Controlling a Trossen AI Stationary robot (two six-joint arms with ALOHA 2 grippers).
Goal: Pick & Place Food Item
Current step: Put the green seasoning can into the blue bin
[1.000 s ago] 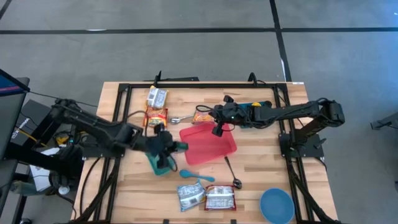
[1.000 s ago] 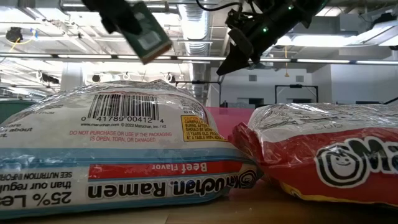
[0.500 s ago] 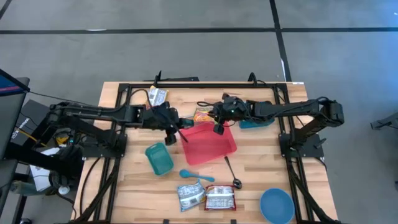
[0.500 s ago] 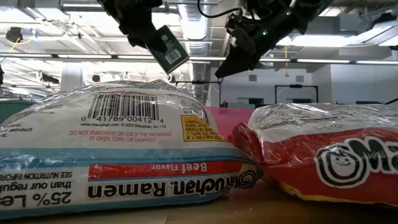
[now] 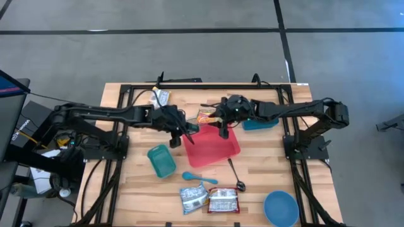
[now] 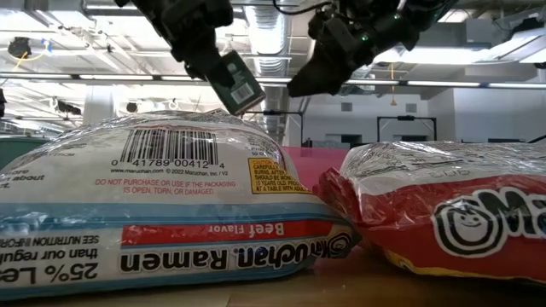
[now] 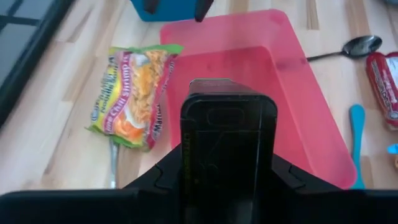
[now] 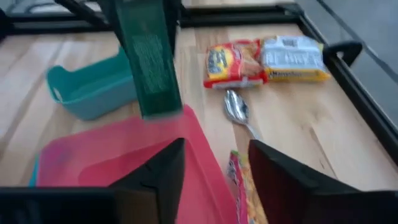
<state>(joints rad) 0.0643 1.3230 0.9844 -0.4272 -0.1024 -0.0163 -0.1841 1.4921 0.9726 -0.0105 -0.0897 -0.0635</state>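
High view has the left tool (image 5: 184,130) clamped on a dark green box (image 6: 232,79), hanging over the red tray's (image 5: 228,151) edge, so a handover to the right tool looks next. Right tool (image 5: 223,129) hovers over the tray too, fingers apart, empty.

Dark green packet (image 5: 187,130) tilted above red tray's (image 5: 218,151) left rim.

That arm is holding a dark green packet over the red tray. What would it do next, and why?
Probably pass it to the open right end effector: the left end effector holds the dark green packet just over the red tray, which has nothing in it.
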